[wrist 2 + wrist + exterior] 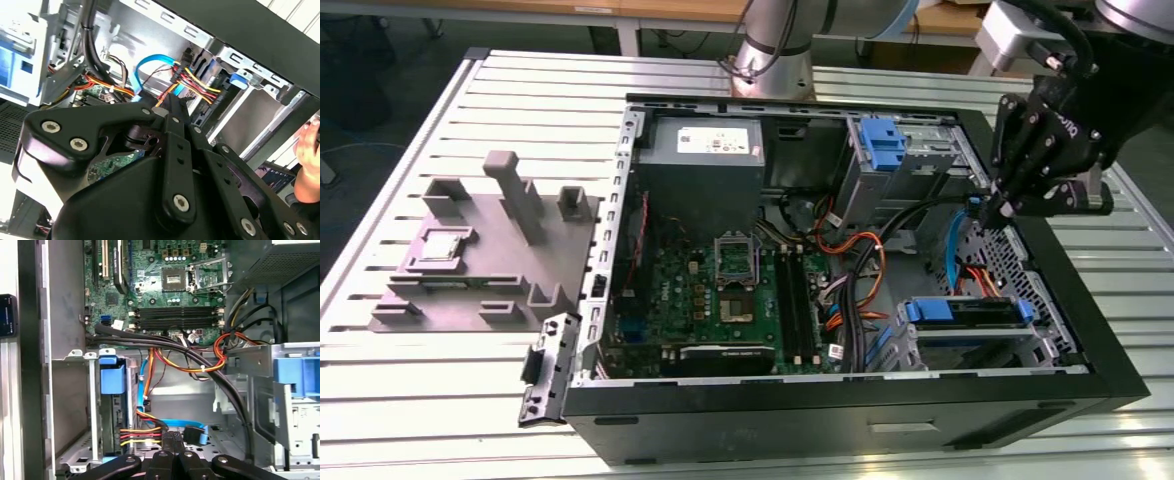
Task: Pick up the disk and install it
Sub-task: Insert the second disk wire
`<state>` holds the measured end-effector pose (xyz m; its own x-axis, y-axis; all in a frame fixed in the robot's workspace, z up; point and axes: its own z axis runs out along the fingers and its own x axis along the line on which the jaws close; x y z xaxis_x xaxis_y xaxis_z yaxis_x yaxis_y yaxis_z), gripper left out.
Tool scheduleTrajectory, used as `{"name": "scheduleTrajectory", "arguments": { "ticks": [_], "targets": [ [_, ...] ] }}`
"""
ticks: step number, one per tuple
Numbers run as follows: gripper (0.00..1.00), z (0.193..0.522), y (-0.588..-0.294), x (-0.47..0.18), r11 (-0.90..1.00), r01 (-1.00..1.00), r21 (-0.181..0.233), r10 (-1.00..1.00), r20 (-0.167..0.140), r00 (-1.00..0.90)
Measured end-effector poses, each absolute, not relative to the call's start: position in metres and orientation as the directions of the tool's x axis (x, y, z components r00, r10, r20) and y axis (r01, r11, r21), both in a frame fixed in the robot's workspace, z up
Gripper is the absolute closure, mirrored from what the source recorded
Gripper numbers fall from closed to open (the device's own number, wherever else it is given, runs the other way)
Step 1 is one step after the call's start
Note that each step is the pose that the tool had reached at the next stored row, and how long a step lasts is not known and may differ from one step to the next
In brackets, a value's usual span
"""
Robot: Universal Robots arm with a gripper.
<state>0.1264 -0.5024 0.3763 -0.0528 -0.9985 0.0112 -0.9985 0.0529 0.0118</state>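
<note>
Table: slatted metal top (400,380); it lies bare along the exterior view's lower left and right edges.
Fixture: a grey moulded block (480,255) sits at centre left, just beside the computer case (854,425) and apart from its hinged side flap.
Case: it lies open-side up, with a black rim on all but its left side; the motherboard (720,290) fills the centre.
Gripper: in the exterior view I see the gripper (1003,208) at upper right, reaching down inside the case's right wall. The fingers look drawn narrow, tips together, and I see nothing held.
Disk: the disk (963,312) sits in the drive cage at lower right, its blue carrier facing up, below the gripper and apart from it.
Room: in the first wrist view, orange and black cables (200,367) cross the gap beside the disk (112,385), and a blue cable (172,428) lies close to the fingertips.
</note>
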Motion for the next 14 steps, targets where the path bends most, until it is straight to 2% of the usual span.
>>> {"name": "scheduleTrajectory", "arguments": {
  "ticks": [14],
  "targets": [
    [0.9,0.378,-0.481,0.121,0.053,-0.998,0.014,-0.998,0.019,-0.053]
  ]
}}
